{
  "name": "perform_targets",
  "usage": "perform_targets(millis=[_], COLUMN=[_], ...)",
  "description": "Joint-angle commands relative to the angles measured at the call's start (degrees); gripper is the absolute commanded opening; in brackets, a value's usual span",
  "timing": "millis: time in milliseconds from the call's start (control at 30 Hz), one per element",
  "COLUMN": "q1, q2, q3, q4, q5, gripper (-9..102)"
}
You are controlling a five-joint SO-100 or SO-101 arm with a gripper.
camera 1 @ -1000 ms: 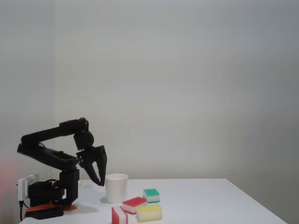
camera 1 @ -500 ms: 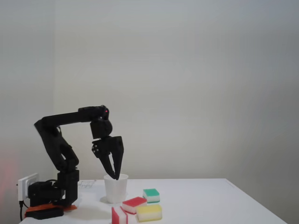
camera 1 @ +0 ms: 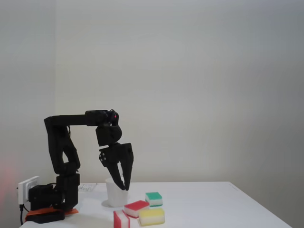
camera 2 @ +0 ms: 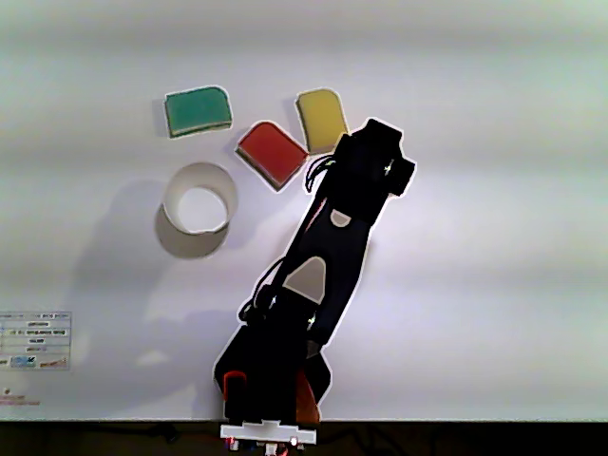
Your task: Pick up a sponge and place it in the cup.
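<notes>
While our black two-fingered claw (camera 1: 124, 186) hangs nearly shut and empty above the desk (camera 1: 213, 204), we judge the reach step under way — nothing is grasped yet. Beside the small white disposable cup (camera 2: 199, 198) lies the red-topped, white-based block sponge (camera 2: 273, 154); next we should open, descend squarely over it and close.

Arm (camera 1: 78, 121) farther out, past cup (camera 1: 115, 194).

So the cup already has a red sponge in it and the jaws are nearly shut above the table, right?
Not quite. In the other view the cup is empty inside; a red sponge lies flat on the table beside it. The jaws of the gripper do stand nearly shut above the table.
</notes>
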Motion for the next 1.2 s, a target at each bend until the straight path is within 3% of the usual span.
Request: perform_targets(millis=[0,433,633,1167], q1=[1.5,2.5,2.4,0.4], q2=[0.6,-0.9,-2.2,-5.4], q3=[0.6,8.3,8.9,14.5], q4=[-1.8,-16.7,-18.8,-25.5], q5=[-2.5,-12.7,-16.2,-16.4], gripper=[6,23,31,31])
